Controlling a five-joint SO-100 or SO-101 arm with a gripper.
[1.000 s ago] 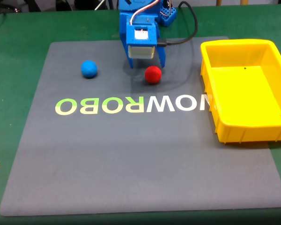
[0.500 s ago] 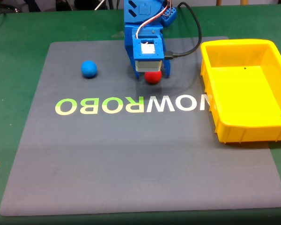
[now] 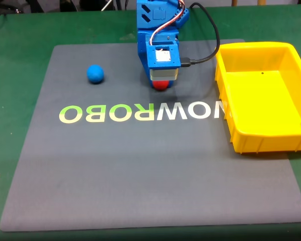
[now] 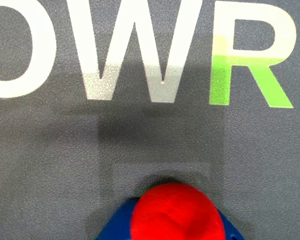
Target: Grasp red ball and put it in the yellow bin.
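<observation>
A: Wrist view first. What are the fingers doing?

B: The red ball (image 4: 172, 211) sits at the bottom edge of that view with blue gripper parts hugging both sides of it. From the fixed view the gripper (image 3: 162, 85) is down over the red ball (image 3: 161, 85), only a sliver of red showing under the housing. Whether the jaws have clamped or just bracket it, I cannot tell.

A: And the ball's place?

B: On the grey mat (image 3: 140, 170), toward its far edge, just behind the white "W" of the lettering (image 3: 140, 113).

A: So the step?

B: The grasp itself, I'd judge. Nothing carried yet.

A: Next?

B: Confirm a firm squeeze, lift clear, then swing toward the mat's right edge where the yellow bin (image 3: 226, 95) stands, and release above its floor. The blue ball (image 3: 95, 74) lies well apart near the far-left corner, so it shouldn't interfere.
</observation>
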